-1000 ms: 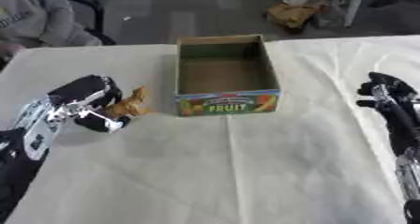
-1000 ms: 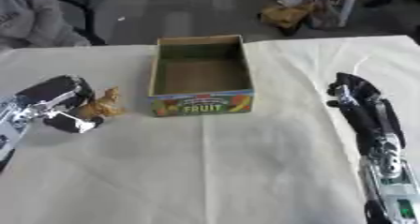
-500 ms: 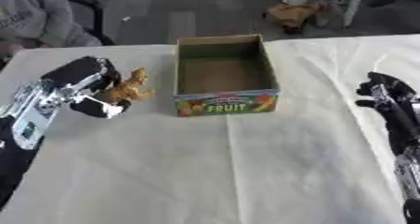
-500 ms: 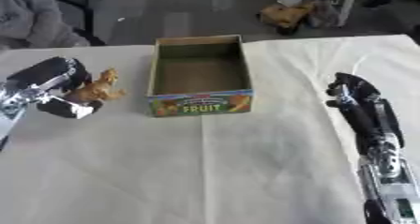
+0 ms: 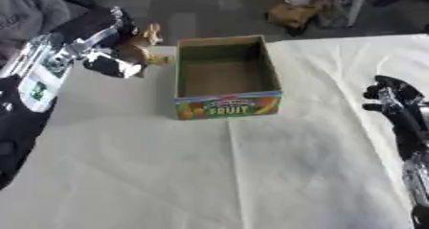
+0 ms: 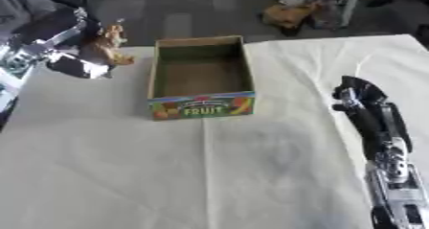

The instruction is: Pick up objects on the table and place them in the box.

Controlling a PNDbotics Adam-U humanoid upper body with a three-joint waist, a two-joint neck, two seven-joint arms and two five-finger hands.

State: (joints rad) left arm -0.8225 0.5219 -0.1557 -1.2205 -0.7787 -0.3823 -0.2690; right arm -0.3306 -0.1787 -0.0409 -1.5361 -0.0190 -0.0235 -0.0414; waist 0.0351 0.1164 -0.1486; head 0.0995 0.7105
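Note:
A small brown toy animal (image 5: pixel 141 45) hangs in the air left of the box, held in my left hand (image 5: pixel 99 37), whose fingers are curled round it. The open cardboard box (image 5: pixel 224 103) with "FRUIT" printed on its front stands in the middle of the white-clothed table; its inside looks bare. My right hand (image 6: pixel 358 97) hovers over the table's right side, apart from the box, fingers curled and holding nothing.
A white cloth (image 5: pixel 218 175) covers the table, with free room in front of the box. A brown bag (image 5: pixel 293 13) and furniture legs stand on the floor beyond the far edge. A person's grey sleeve (image 5: pixel 25 7) shows at the top left.
My left hand has lifted the toy animal off the table and carried it up and toward the box's left wall. The right hand has stayed put.

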